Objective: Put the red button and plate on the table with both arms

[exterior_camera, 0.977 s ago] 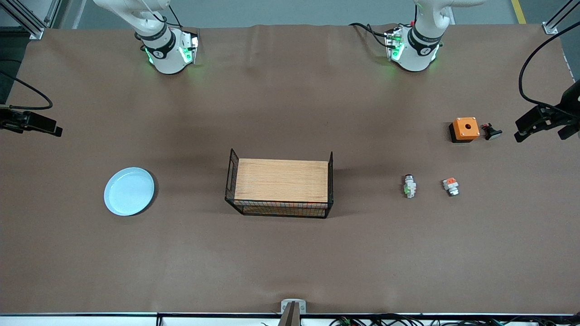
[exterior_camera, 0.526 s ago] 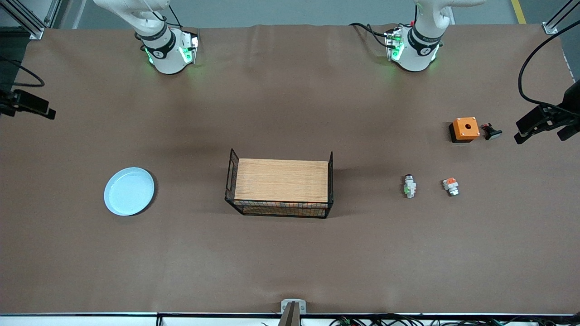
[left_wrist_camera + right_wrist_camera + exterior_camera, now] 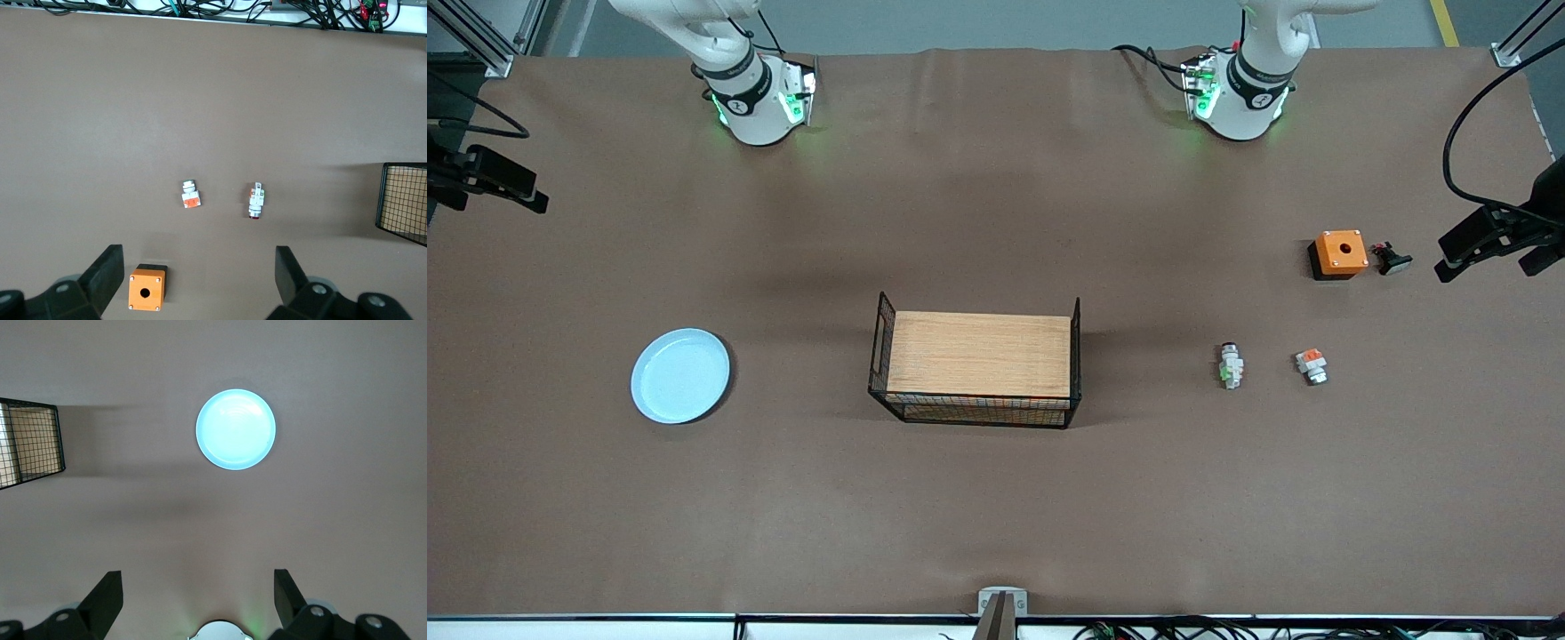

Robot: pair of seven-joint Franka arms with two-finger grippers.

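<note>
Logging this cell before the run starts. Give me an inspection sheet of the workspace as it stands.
Surface: brown table, flat, a few creases.
Job's things: plate lies toward the right arm's end; red button toward the left arm's end, on its side.
Clutter: basket mid-table; orange-topped piece beside the button; orange box and small black part.
Hands: left hand and right hand open, holding nothing, high over the table.
Cables: bundle along the camera-side edge.
Surroundings: white arm bases at the far edge, grey floor and metal frame pieces beyond the table.
</note>
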